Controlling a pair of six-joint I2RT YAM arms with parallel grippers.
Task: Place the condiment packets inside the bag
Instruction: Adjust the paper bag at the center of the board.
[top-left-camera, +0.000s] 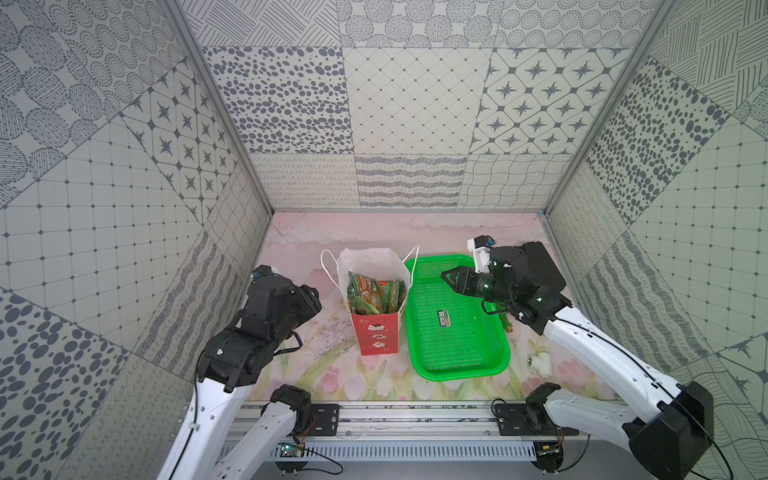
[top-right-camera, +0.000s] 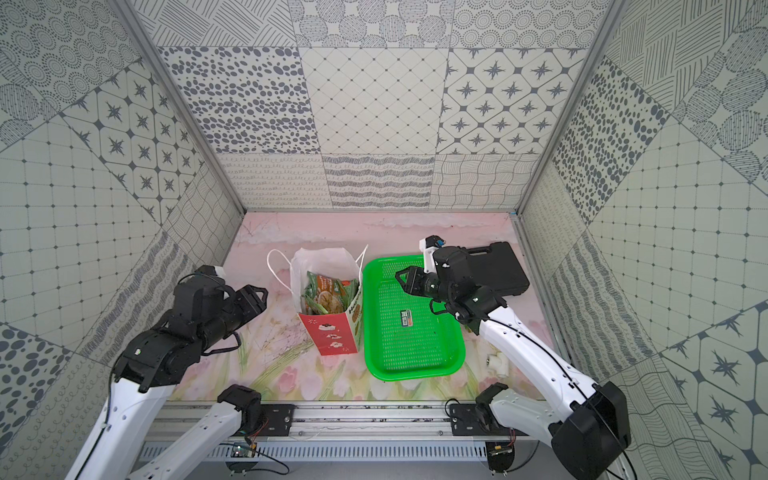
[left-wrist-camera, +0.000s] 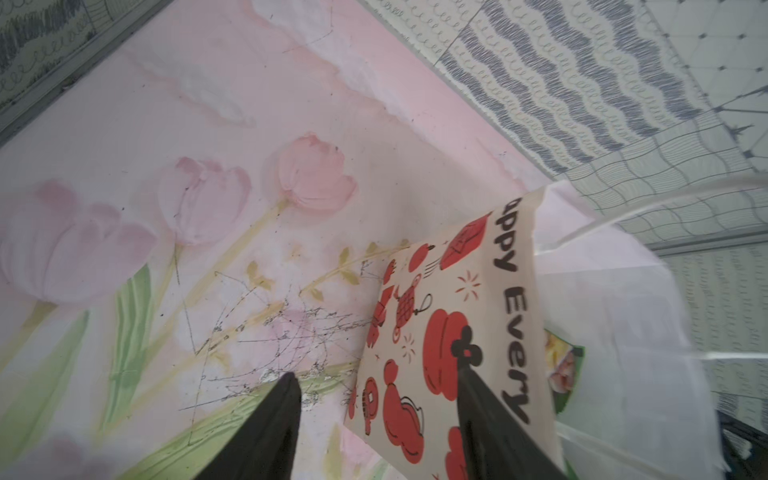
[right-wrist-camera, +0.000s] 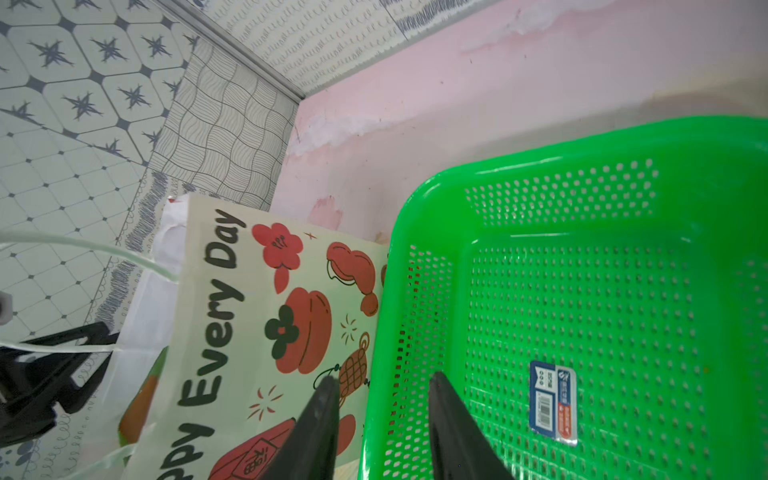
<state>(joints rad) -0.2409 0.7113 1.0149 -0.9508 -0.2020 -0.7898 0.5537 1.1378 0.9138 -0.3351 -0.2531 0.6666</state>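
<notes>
Possibly tips the bag (top-left-camera: 376, 332), spilling condiment packets (top-left-camera: 374, 295), if nudged by left gripper (left-wrist-camera: 376, 374) or right gripper (right-wrist-camera: 382, 376), both parted, empty.

Patterned grey walls (top-left-camera: 415, 104), pink tulip-print floor (top-left-camera: 353, 237)

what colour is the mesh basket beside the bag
Bright green; the basket shows best in the right wrist view.

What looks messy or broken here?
Not much. The condiment packets sit inside the bag, which stands on its base. Only the table mat looks damaged: thin dark scratches cross its flower print right beside the bag.
</notes>
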